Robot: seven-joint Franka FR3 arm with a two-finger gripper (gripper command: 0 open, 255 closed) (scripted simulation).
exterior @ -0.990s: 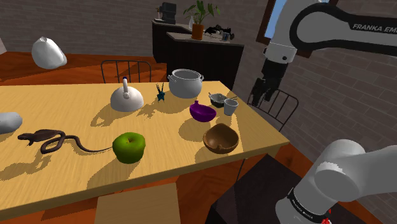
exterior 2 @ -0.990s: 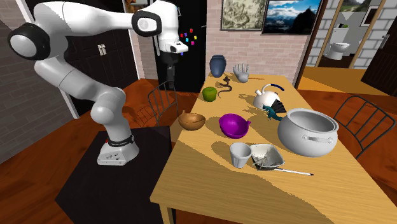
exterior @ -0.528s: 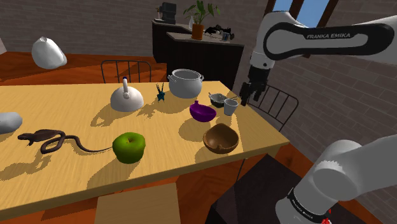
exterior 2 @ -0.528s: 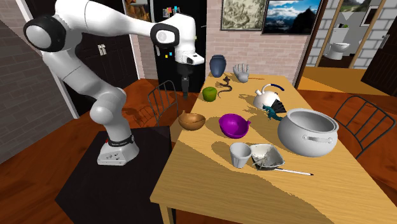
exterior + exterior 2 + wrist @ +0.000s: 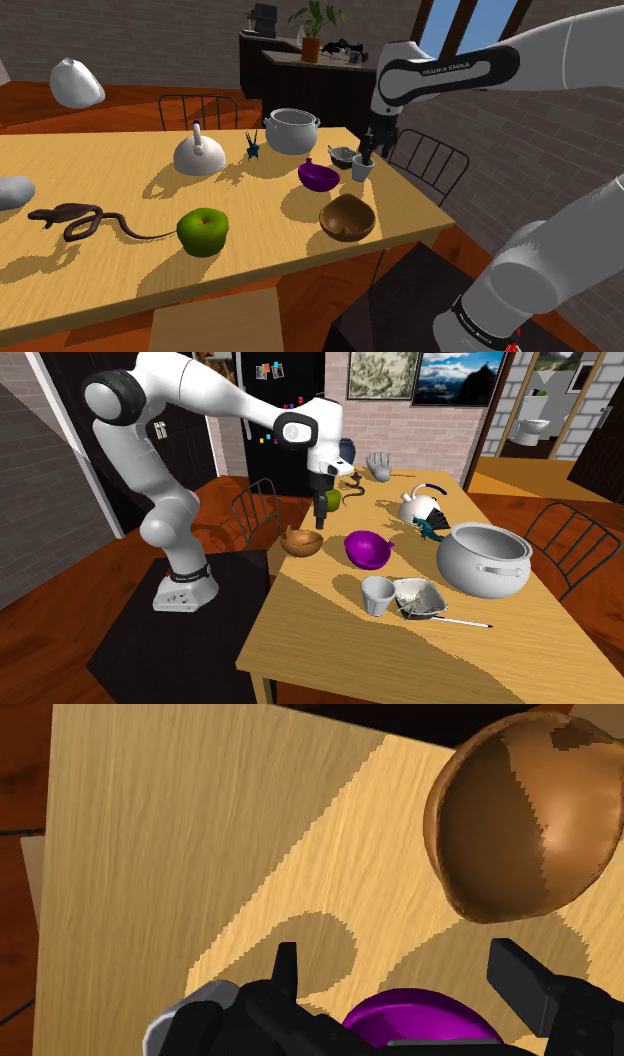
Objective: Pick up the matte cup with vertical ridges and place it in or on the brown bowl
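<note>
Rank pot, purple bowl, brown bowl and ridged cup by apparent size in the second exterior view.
1. grey pot
2. purple bowl
3. brown bowl and ridged cup look alike; the cup sits nearer the camera, so unranked.

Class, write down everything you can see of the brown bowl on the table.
The brown bowl is round and deep, with a mottled, wood-like surface. It sits upright and empty on the table, near the edge by the robot's stand. The purple bowl stands beside it, not touching. Only the table touches it.
</note>
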